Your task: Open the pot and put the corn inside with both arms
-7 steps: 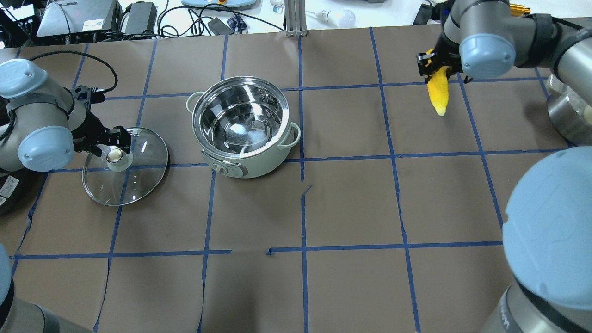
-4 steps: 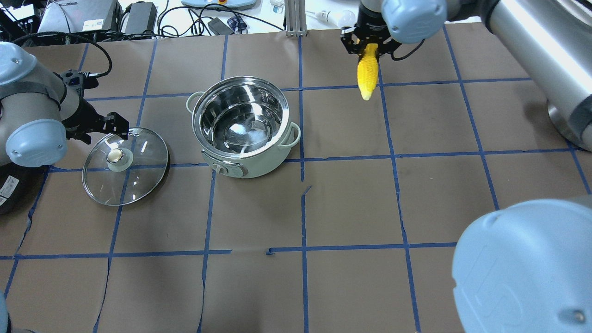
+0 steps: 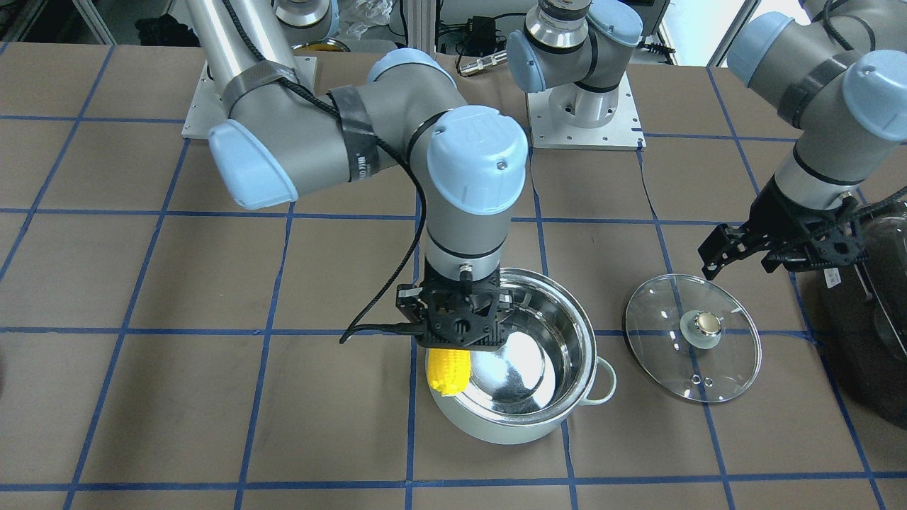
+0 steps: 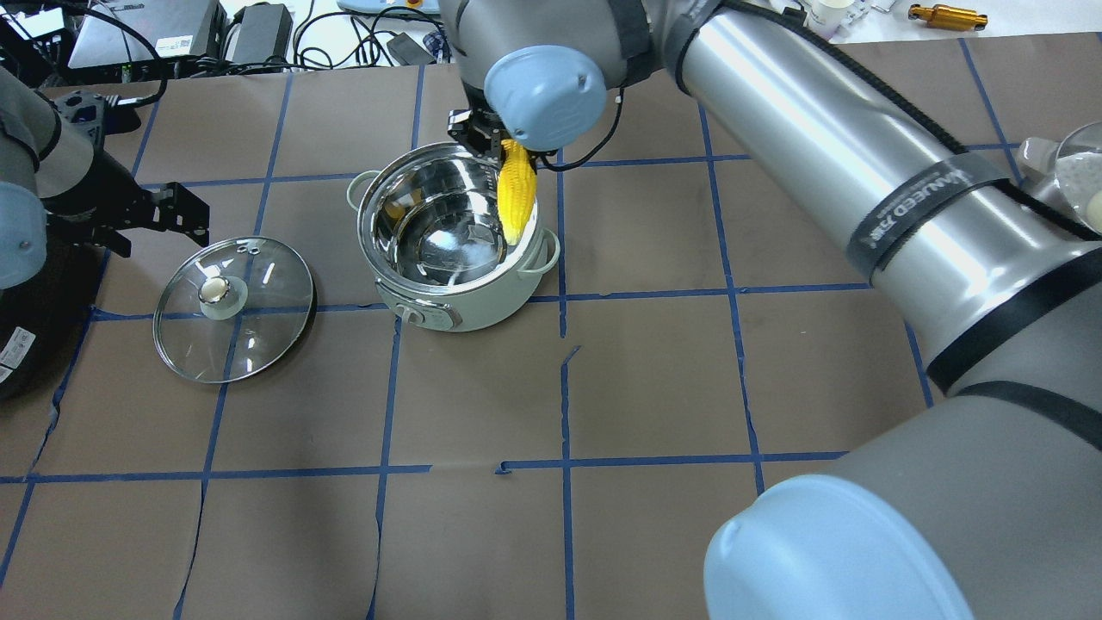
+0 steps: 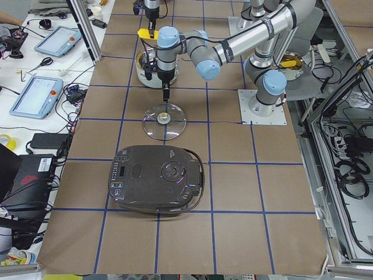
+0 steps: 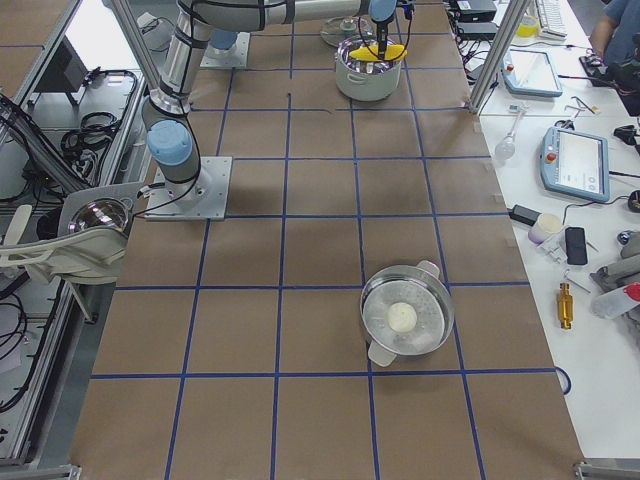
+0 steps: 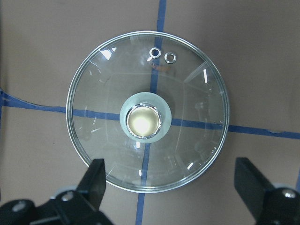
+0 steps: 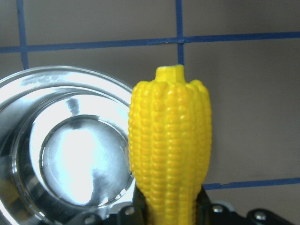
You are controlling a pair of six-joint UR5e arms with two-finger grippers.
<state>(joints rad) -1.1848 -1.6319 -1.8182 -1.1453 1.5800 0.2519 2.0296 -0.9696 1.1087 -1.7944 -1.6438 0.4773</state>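
Note:
The mint-green pot stands open, its steel inside bare; it also shows in the front view. My right gripper is shut on the yellow corn and holds it level over the pot's right rim. The corn shows in the front view and the right wrist view. The glass lid with its brass knob lies flat on the table left of the pot. My left gripper is open and empty, above the lid's far-left edge.
A large black appliance sits left of the lid, close to my left arm. A second steel pot with a white lump inside stands at the far right. Cables and devices line the table's far edge.
My right arm has carried the corn from the far right leftward to over the pot's rim. My left gripper has drawn back from the lid's knob, up and to the left.

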